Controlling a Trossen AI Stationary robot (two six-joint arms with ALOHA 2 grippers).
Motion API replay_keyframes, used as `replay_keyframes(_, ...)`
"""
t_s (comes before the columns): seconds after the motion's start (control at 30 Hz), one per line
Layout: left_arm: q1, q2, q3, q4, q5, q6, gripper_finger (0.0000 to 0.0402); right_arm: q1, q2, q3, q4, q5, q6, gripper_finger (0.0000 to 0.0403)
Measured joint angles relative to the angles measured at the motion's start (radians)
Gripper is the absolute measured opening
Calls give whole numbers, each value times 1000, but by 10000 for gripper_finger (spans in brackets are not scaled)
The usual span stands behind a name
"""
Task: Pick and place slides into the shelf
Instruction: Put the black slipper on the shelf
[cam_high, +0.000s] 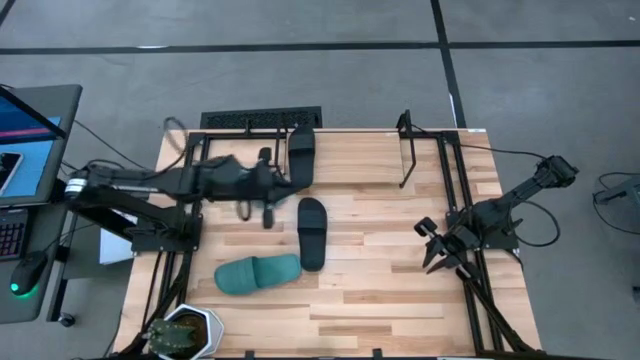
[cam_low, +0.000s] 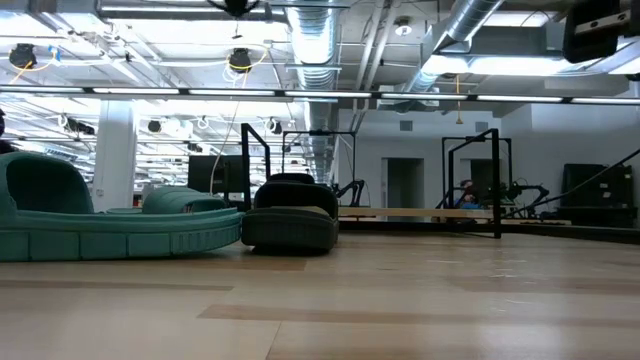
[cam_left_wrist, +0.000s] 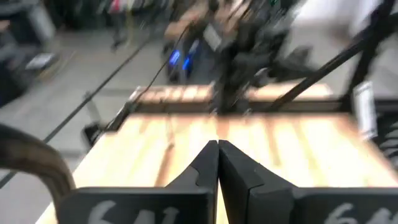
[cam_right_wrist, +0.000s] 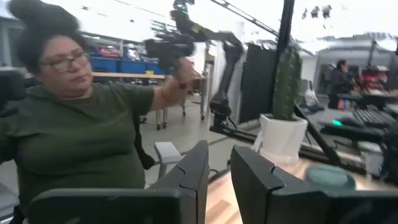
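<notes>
While the left gripper (cam_high: 268, 190) hangs with fingers pressed together, empty, beside a black slide (cam_high: 301, 152), the right gripper (cam_high: 437, 250) waits slightly parted, holding nothing.

Table top (cam_high: 380, 270): light wooden planks with visible grain, smooth, faint satin sheen in the low view. Teal slide (cam_high: 258, 274), lying on the table top: soft matt foam-like material, smooth skin. Black slide (cam_high: 312, 232), just beside the teal slide: same matt, smooth finish. Second black slide (cam_high: 301, 152), at the table top's far edge: matt black. Shelf (cam_high: 425, 150), at the far edge of the table top: light wooden board with thin black metal end frames, dull finish. Left gripper (cam_left_wrist: 217, 163), over the table top: dark matt plastic-looking fingers. Right gripper (cam_right_wrist: 219, 163): likewise matt and dark, smooth faces.
</notes>
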Motion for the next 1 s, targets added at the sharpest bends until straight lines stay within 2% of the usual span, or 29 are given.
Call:
replay_keyframes(0.13, -44, 166, 216, -281, -64, -61, 0, 0, 0, 0, -37, 47, 39, 59)
replay_keyframes(0.43, -140, 548, 561, -798, -71, -215, 0, 0, 0, 0, -77, 56, 71, 59)
replay_keyframes(0.67, -200, 707, 673, -952, -53, -251, 0, 0, 0, 0, -77, 56, 70, 59)
replay_keyframes(1.0, -209, 763, 676, -975, 21, -174, 0, 0, 0, 0, -77, 68, 71, 59)
